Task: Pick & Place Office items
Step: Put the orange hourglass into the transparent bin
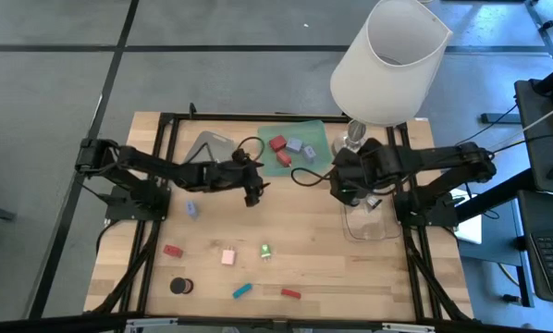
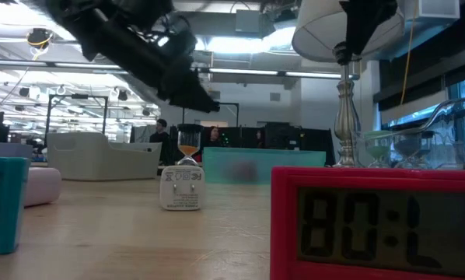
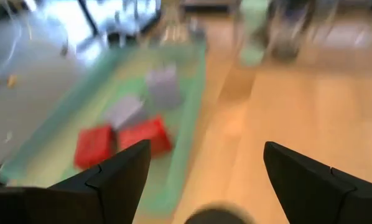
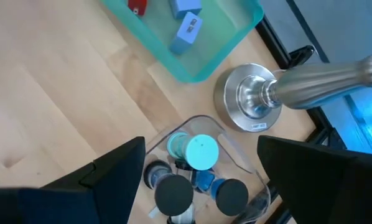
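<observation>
Overhead, left claw (image 1: 252, 190) open and empty beside green tray (image 1: 318, 129), right claw (image 1: 343, 190) open over clear tray (image 1: 385, 231)

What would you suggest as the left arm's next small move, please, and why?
Probably swing back and down toward the lavender block on the wood nearest it. The left gripper hangs open and empty beside the green tray, which already holds red and grey blocks, while several pieces lie loose nearer the front edge.

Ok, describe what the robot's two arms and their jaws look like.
Both arms are black, slim and jointed, with black cables looping beside them. The left gripper and right gripper each end in two flat, dark, wedge-shaped jaws with angular tips, plain and unmarked as the wrist views show them.
</observation>
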### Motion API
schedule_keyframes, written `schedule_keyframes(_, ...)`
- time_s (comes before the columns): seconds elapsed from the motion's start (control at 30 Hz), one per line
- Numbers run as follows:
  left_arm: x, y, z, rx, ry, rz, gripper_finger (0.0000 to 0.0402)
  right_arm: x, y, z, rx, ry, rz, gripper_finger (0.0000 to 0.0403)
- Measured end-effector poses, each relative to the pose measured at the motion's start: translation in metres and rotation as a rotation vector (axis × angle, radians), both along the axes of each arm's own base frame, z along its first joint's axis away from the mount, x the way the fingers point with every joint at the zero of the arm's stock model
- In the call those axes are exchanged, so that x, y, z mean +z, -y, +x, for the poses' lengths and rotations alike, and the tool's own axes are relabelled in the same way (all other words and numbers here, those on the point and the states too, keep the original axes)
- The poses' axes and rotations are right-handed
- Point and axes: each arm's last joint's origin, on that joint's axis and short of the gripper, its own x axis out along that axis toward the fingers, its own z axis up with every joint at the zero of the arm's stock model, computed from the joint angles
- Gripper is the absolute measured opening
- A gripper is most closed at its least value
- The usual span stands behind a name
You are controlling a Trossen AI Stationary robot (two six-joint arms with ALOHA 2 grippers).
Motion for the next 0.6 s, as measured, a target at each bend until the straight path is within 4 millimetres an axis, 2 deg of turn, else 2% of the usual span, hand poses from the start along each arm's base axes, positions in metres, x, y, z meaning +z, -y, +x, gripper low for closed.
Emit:
schedule_keyframes(0.1, 0.002, -0.003, 0.000, 0.018, -0.138, -0.046, 0.0315, 0.000, -0.004, 0.000, 0.016, 0.000, -0.002, 0.0313)
schedule_keyframes(0.23, 0.007, -0.003, 0.001, 0.014, -0.219, -0.062, 0.0317, 0.000, -0.004, 0.000, 0.019, 0.005, -0.035, 0.0313)
schedule_keyframes(0.4, 0.010, -0.001, 0.002, -0.034, -0.255, -0.103, 0.0317, 0.000, -0.004, 0.000, 0.023, 0.004, -0.050, 0.0313)
schedule_keyframes(0.6, 0.006, -0.005, -0.002, 0.004, -0.297, -0.134, 0.0318, 0.000, -0.004, 0.000, 0.023, 0.004, -0.050, 0.0313)
